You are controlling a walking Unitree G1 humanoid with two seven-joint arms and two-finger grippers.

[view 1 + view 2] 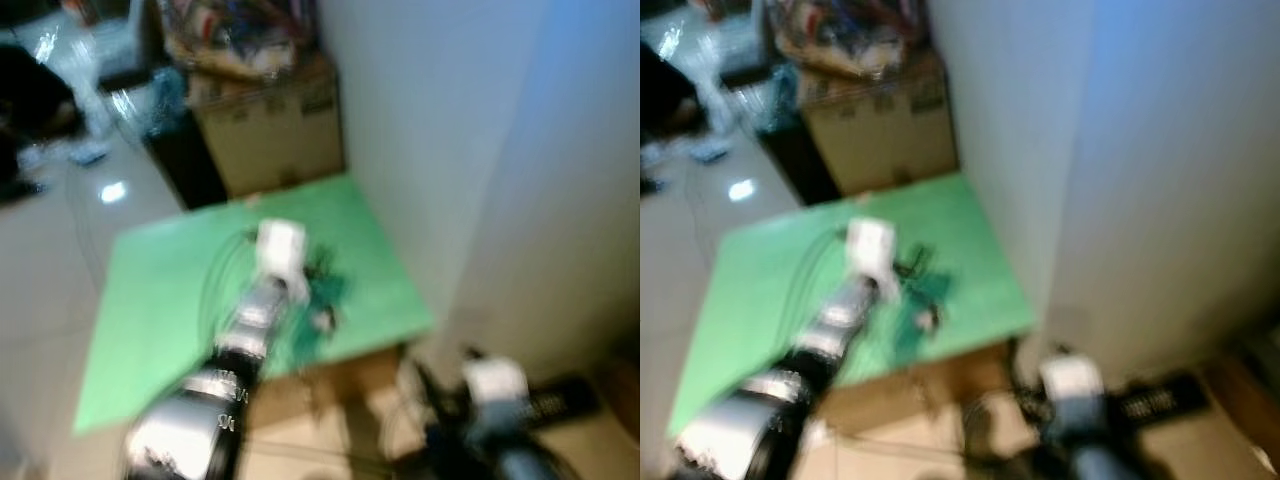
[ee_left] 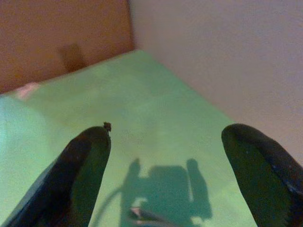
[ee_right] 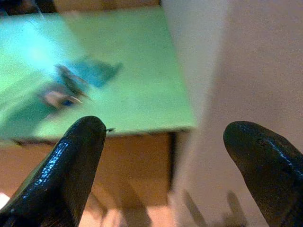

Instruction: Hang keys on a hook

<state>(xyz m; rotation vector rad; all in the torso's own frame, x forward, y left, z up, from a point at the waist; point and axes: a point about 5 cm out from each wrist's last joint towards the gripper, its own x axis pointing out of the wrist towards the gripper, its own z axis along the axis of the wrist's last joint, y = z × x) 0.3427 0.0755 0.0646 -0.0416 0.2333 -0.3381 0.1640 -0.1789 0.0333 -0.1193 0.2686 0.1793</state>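
We log a blurred pair of head views. A green table top (image 1: 170,290) stands against a white wall (image 1: 480,150), with a brown cardboard box (image 1: 280,135) behind it at about 12 o'clock from the table's centre. The left arm reaches out over the table; the left gripper (image 1: 318,290) hangs above the green surface, roughly at the table's middle towards its 3 o'clock side. In the left wrist view its two black fingers (image 2: 80,175) stand well apart with nothing between them, and their shadow falls on the green below. The keys (image 3: 66,92) lie on the table as a small dark cluster with a pale tag (too smeared for us to count pieces), just beside the left gripper's tips at about 5 o'clock in the head views. The right gripper (image 1: 440,395) sits low, off the table's near corner at about 4 o'clock from the keys, close to the wall's base and above the tiled floor (image 1: 40,270). Its fingers (image 3: 71,165) are likewise spread wide and empty, looking past the table's wooden edge towards the keys.
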